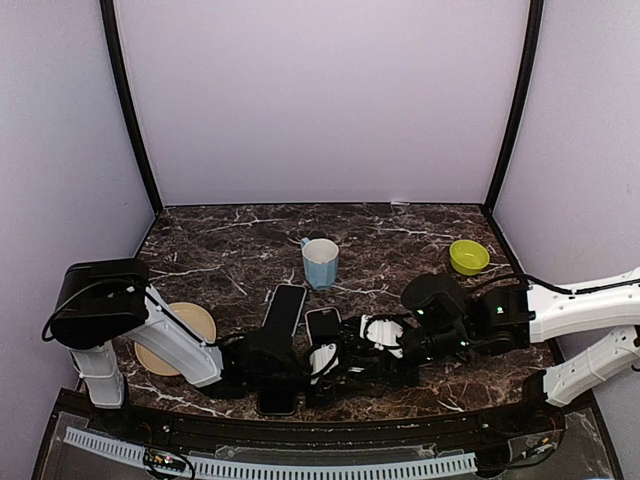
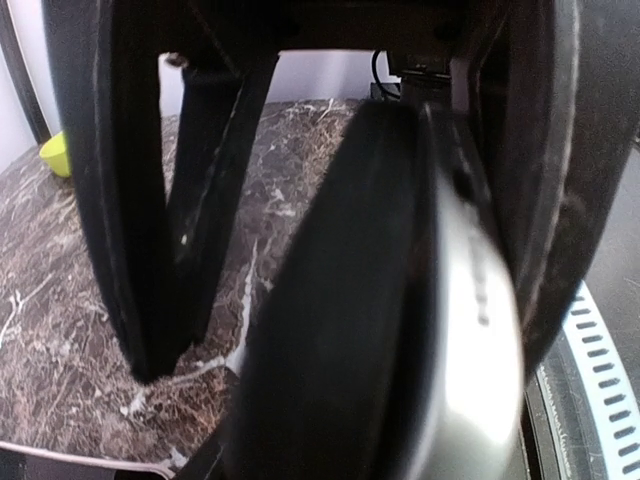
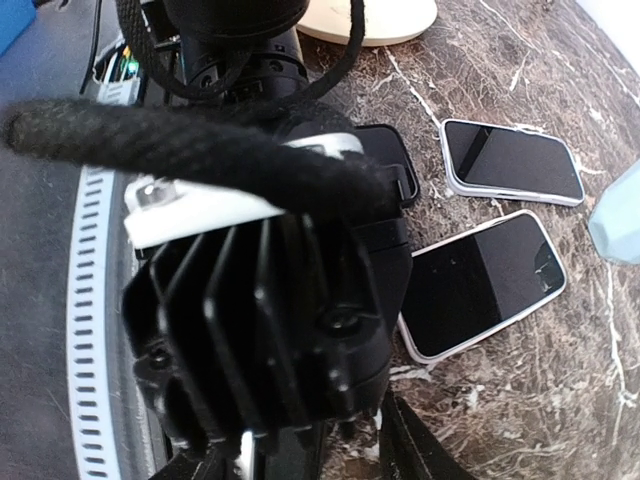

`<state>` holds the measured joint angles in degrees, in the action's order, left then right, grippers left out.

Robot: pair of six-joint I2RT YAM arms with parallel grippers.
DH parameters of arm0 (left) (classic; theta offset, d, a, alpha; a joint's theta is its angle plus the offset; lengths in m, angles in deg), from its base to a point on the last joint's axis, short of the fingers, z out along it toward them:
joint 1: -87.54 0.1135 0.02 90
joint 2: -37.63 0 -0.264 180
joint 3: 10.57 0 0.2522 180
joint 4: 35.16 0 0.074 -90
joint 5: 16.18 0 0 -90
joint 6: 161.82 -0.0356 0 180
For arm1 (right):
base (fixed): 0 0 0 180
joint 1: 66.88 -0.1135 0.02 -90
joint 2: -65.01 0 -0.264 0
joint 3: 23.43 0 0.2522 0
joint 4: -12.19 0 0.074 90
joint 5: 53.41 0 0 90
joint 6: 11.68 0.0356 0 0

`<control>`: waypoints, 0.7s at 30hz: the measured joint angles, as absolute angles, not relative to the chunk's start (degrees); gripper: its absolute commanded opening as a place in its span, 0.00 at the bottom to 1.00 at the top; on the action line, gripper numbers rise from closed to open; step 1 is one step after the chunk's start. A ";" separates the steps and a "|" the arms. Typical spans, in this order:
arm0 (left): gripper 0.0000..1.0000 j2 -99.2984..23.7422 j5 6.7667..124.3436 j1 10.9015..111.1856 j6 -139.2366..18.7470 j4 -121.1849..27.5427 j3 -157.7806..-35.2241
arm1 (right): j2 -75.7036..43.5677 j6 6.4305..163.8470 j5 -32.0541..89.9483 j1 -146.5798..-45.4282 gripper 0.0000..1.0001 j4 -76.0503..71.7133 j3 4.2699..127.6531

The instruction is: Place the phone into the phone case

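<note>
Two white-rimmed phones lie face up mid-table, one farther back (image 1: 285,308) (image 3: 512,162) and one nearer (image 1: 322,325) (image 3: 480,285). A black phone case (image 1: 277,402) (image 3: 385,160) lies near the front edge, partly under my left gripper (image 1: 275,372). In the left wrist view the jaws stand part open (image 2: 345,330). A dark, silver-edged object (image 2: 400,300) stands edge-on against the right finger, with a gap to the left finger. My right gripper (image 1: 335,365) (image 3: 320,465) is close against the left wrist body, fingers apart, and I see nothing gripped.
A blue cup (image 1: 320,262) stands behind the phones. A yellow-green bowl (image 1: 468,256) sits at the back right. A tan plate (image 1: 175,335) lies by the left arm. A perforated white strip (image 1: 300,468) runs along the front edge.
</note>
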<state>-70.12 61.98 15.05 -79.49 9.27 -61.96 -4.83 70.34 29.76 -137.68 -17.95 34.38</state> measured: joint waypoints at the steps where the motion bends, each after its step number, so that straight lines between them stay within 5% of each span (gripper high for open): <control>1: 0.43 -70.18 61.74 15.05 -79.53 9.73 -62.03 | -4.70 70.51 29.54 -137.68 0.48 -17.93 34.40; 15: 0.35 -70.29 58.75 15.05 -79.86 10.93 -63.95 | -3.65 71.56 25.87 -136.57 0.43 -19.33 34.82; 18: 0.35 -70.25 58.77 15.05 -80.14 10.76 -63.95 | -3.65 71.56 26.00 -136.57 0.23 -19.55 34.82; 21: 0.38 -69.83 58.83 15.05 -80.40 9.71 -63.95 | -3.65 71.38 26.41 -136.57 0.13 -19.75 34.82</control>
<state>-69.83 58.83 15.05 -80.40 9.71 -63.95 -3.65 71.38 26.41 -136.57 -19.75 34.82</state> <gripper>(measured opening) 0.356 0.214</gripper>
